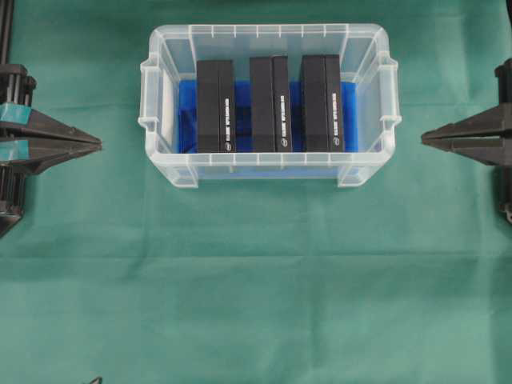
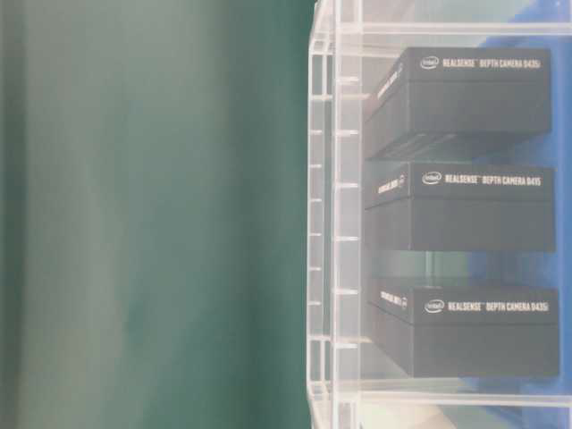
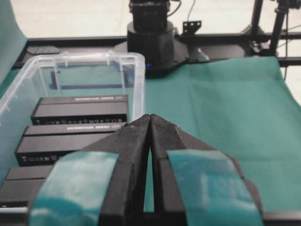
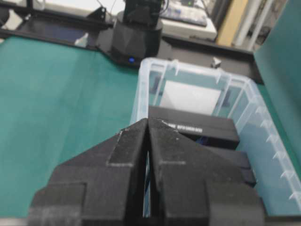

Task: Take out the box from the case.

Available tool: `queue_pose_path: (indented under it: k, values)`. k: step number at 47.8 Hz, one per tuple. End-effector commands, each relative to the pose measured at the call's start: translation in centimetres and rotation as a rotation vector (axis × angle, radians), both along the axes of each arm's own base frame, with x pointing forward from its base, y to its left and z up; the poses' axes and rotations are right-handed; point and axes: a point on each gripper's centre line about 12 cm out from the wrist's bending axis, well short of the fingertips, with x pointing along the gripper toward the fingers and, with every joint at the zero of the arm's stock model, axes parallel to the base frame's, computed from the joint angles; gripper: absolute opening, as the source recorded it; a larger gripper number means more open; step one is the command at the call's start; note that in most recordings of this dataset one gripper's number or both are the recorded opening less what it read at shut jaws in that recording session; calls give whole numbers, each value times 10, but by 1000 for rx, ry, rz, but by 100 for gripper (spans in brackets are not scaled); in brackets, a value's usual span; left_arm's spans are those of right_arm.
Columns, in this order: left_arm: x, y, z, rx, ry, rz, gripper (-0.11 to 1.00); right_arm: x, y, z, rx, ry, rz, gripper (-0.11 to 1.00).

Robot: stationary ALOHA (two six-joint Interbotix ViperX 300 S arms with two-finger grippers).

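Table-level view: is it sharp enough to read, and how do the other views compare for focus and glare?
Table-level view: turned sideways, cloth a soft blur, but box lettering readable through the case wall. Overhead: even light, sharp, no hard shadows. Left wrist: left gripper close and soft, background bright. Right wrist: right gripper blurred, a white label on the case's far wall.

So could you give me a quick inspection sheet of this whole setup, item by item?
Surface: green cloth, a few creases.
Job's things: clear case with blue floor; three black boxes standing side by side inside.
Clutter: nothing seen.
Claws: left claw and right claw shut, empty, on either side of the case, apart from it.
Cables: some behind the far arm base.
Surroundings: black frame rails.
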Motion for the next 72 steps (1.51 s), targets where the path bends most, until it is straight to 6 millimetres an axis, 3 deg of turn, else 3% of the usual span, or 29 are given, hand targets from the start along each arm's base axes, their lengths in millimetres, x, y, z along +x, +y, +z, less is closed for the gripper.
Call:
queue_pose_path:
  k: [1, 17, 23, 31, 46, 62, 72]
  values:
    - [1, 1, 16, 0, -41, 2, 1, 2, 0, 18, 4, -34, -2, 1]
    - [2, 2, 64, -7, 1, 12, 1, 2, -1, 75, 9, -35, -9, 0]
    - [0, 2, 95, -9, 7, 16, 1, 1, -2, 99, 11, -17, -12, 0]
    - [3, 3, 123, -4, 66, 24, 1, 7, -2, 113, 12, 56, -16, 1]
    - [10, 4, 115, -34, 269, 35, 1, 14, -2, 102, 30, 200, -22, 1]
    - [5, -2, 96, -152, 570, 54, 1, -6, -1, 68, 222, 647, -91, 1]
    - [-1, -2, 93, -258, 759, 117, 1, -22, -1, 67, 302, 870, -163, 1]
